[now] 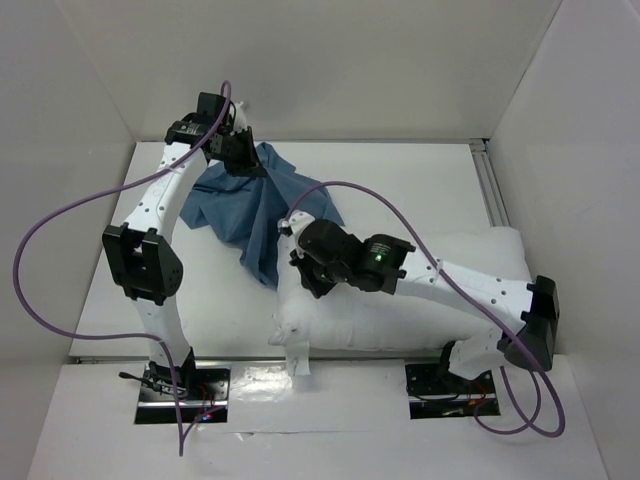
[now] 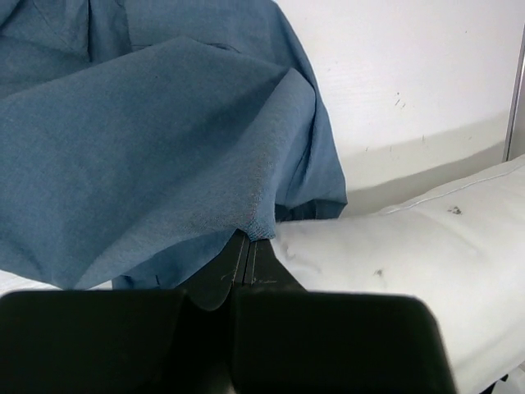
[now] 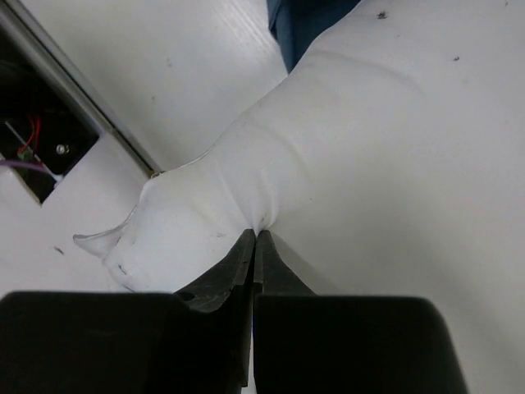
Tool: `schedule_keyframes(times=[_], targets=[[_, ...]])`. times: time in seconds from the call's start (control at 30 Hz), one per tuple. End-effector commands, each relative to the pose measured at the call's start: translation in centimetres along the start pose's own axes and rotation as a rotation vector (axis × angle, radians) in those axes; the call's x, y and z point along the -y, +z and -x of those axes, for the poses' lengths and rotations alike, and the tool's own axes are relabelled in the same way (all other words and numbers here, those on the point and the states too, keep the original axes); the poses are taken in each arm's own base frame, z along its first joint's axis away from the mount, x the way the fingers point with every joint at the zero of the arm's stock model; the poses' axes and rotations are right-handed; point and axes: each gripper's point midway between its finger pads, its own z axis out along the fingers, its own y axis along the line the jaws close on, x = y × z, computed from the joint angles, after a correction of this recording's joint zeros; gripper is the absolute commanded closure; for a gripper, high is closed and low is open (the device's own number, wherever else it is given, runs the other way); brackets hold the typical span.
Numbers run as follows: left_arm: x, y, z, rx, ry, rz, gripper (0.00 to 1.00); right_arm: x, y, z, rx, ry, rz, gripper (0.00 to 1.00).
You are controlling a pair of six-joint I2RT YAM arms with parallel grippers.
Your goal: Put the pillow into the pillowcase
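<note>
The blue pillowcase (image 1: 250, 210) hangs in a crumpled drape at the back left of the table. My left gripper (image 1: 240, 152) holds its upper edge lifted. In the left wrist view that gripper (image 2: 248, 238) is shut on a hem of the pillowcase (image 2: 148, 139), with the pillow (image 2: 410, 246) lying just beyond. The white pillow (image 1: 400, 310) lies across the near right of the table, its left end against the blue cloth. My right gripper (image 1: 305, 268) is over that left end. The right wrist view shows this gripper (image 3: 257, 235) shut on a pinch of pillow fabric (image 3: 394, 148), near a pointed corner.
White walls close in the table on three sides. A metal rail (image 1: 492, 190) runs along the right edge. Purple cables loop from both arms. The arm base plates (image 1: 180, 395) sit at the near edge. A slice of pillowcase (image 3: 299, 25) shows past the pillow.
</note>
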Motion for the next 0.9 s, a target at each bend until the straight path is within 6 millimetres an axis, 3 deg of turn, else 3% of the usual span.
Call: schedule_keyframes(times=[0.0,0.1,0.2,0.23,0.3,0.37,0.43,0.5,0.7,0.87], targets=[[0.8,-0.9,1.4,0.055,0.038,-0.019,1.00,-2.5,-2.8,2.1,0.086,-0.032,0.098,1.00],[0.9,-0.5,1.1,0.038,0.035,-0.035,1.00,-3.2,-2.9,1.6,0.072,-0.036,0.114,1.00],[1.3,-1.3,0.7,0.039,0.037,-0.047,1.00,-2.2,-1.2,1.9,0.061,-0.037,0.032,1.00],[0.8,-1.2,-0.3,0.016,0.028,-0.038,1.00,-2.0,-0.7,2.3,0.062,-0.037,0.009,1.00],[1.8,-2.8,-1.0,0.025,0.022,-0.076,1.00,-0.5,1.1,4.4,0.084,-0.034,-0.047,1.00],[2.3,-2.9,-3.5,-0.022,0.024,-0.106,1.00,0.6,2.8,6.2,0.086,-0.030,-0.084,1.00],[2.5,-4.6,-4.2,0.014,0.041,-0.087,1.00,2.8,3.5,8.1,0.119,-0.011,-0.154,1.00],[2.0,-4.7,-6.0,-0.007,0.052,-0.064,1.00,4.9,3.9,9.9,0.143,0.013,-0.212,1.00],[2.8,-6.7,-7.7,-0.009,0.065,-0.099,1.00,10.1,3.5,10.9,0.181,0.162,-0.376,1.00],[2.4,-6.7,-8.5,-0.034,0.083,-0.074,1.00,10.5,1.6,10.6,0.240,0.234,-0.395,1.00]])
